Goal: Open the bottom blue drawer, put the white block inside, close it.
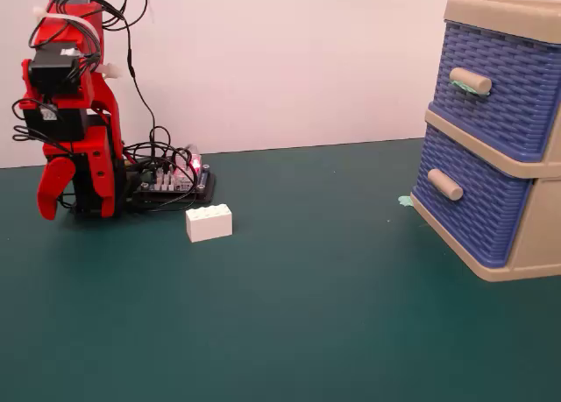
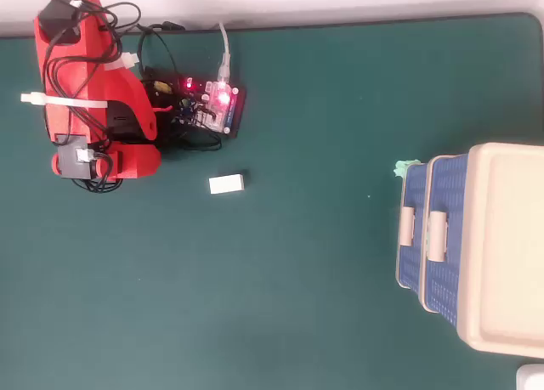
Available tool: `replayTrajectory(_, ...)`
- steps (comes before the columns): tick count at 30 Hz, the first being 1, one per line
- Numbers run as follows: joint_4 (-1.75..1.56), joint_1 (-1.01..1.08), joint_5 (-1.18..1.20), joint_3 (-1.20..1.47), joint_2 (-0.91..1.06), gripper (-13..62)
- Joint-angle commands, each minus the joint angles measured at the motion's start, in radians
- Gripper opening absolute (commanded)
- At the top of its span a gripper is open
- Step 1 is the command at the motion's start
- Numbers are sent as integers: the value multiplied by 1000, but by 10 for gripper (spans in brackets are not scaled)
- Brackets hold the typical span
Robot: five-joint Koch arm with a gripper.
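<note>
- Fixed view: the red arm is folded at far left, with its gripper hanging down close to the green mat. Both red jaws show, part open with a gap between them.
- A circuit board with a lit red lamp lies just right of the arm's base.
- The white block sits on the mat, near the board and to the right of the gripper, apart from both.
- At far right stands the beige drawer unit. The bottom drawer is pushed in; its plain handle juts out to the left. The top drawer has green tape on its handle.
- Overhead view: the block lies right of the arm, below the board in the picture, and well apart from the drawer unit at right.
- A scrap of green tape lies on the mat beside the unit's upper left corner in the picture.
- The gripper itself is not made out from above.
</note>
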Motion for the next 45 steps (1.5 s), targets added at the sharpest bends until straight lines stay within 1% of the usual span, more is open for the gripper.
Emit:
replayTrajectory(1, 106, -17, 11, 8, 54, 343)
replayTrajectory(11, 123, -20, 2, -28, 54, 345)
replayTrajectory(13, 152, -23, 3, -135, 54, 344)
replayTrajectory(17, 167, -28, 17, -538, 54, 340)
replayTrajectory(19, 164, -54, 54, -680, 44, 339)
replayTrajectory(21, 155, -166, 179, -785, 12, 338)
replayTrajectory(23, 110, -356, 364, -810, -34, 339)
replayTrajectory(24, 40, -517, 515, -810, -69, 339)
replayTrajectory(26, -118, -749, 755, -808, -127, 339)
replayTrajectory(27, -249, -868, 911, -807, -176, 339)
replayTrajectory(29, -485, -996, 1127, -805, -262, 340)
replayTrajectory(31, -744, -1060, 1305, -801, -359, 340)
replayTrajectory(32, -844, -1075, 1355, -792, -397, 340)
replayTrajectory(35, -1161, -1140, 1388, -707, -497, 338)
replayTrajectory(39, -1704, -1184, 1390, -532, -643, 337)
replayTrajectory(40, -1905, -1186, 1390, -489, -710, 337)
replayTrajectory(42, -2178, -1193, 1393, -463, -827, 337)
replayTrajectory(43, -2341, -1215, 1394, -463, -916, 337)
replayTrajectory(45, -2519, -1252, 1396, -468, -1042, 337)
